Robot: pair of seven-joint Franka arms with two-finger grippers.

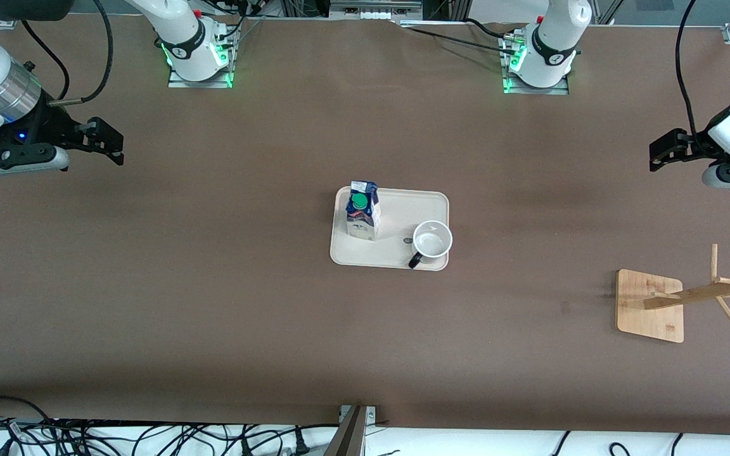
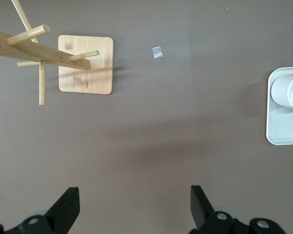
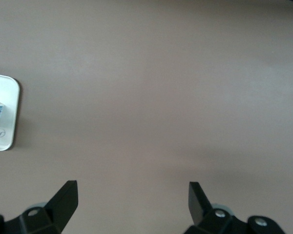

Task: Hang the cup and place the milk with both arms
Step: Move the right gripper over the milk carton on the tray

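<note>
The cup (image 1: 432, 242) is a white mug with a black handle. It stands upright on a beige tray (image 1: 403, 209) mid-table, at the corner nearer the front camera toward the left arm's end. The milk (image 1: 363, 212), a blue-and-white carton with a green cap, stands on the same tray toward the right arm's end. My left gripper (image 1: 661, 151) hangs open over bare table at the left arm's end. In the left wrist view the left gripper (image 2: 135, 204) is empty, with the cup (image 2: 288, 90) far off. My right gripper (image 1: 110, 142) (image 3: 133, 200) hangs open and empty over the right arm's end.
A wooden peg rack (image 1: 650, 304) with a square base and a pegged post stands at the left arm's end, nearer the front camera than the left gripper. The rack (image 2: 85, 64) also shows in the left wrist view. Cables run along the table's front edge.
</note>
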